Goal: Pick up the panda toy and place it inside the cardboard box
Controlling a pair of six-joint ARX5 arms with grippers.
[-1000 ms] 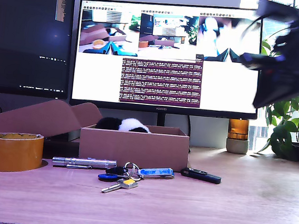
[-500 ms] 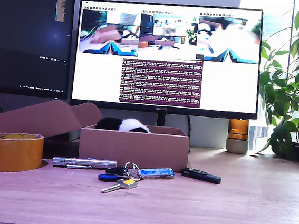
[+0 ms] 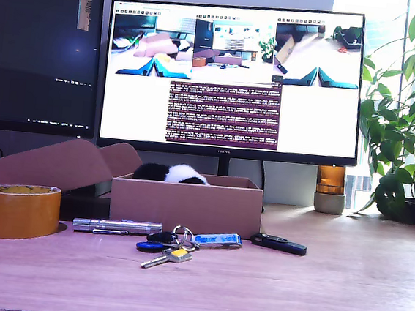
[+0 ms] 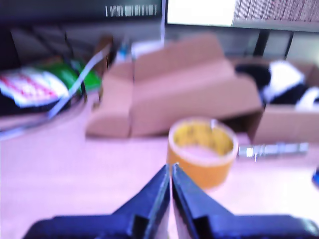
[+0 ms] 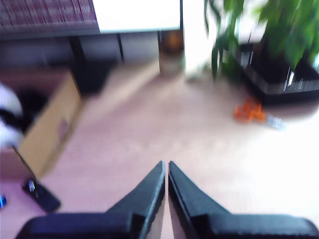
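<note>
- The panda toy lies inside the cardboard box, lid flap open.
- My first end effector: pressed together, empty, above the bench, tape roll at its 12 o'clock.
- My second end effector: pressed together, empty.

The exterior view sits low at desk height, close in, facing the cardboard box and the monitors behind it. The first wrist view looks down from above the tape roll toward the box's flap side. The second wrist view faces the plant end. All three catch the box.
</note>
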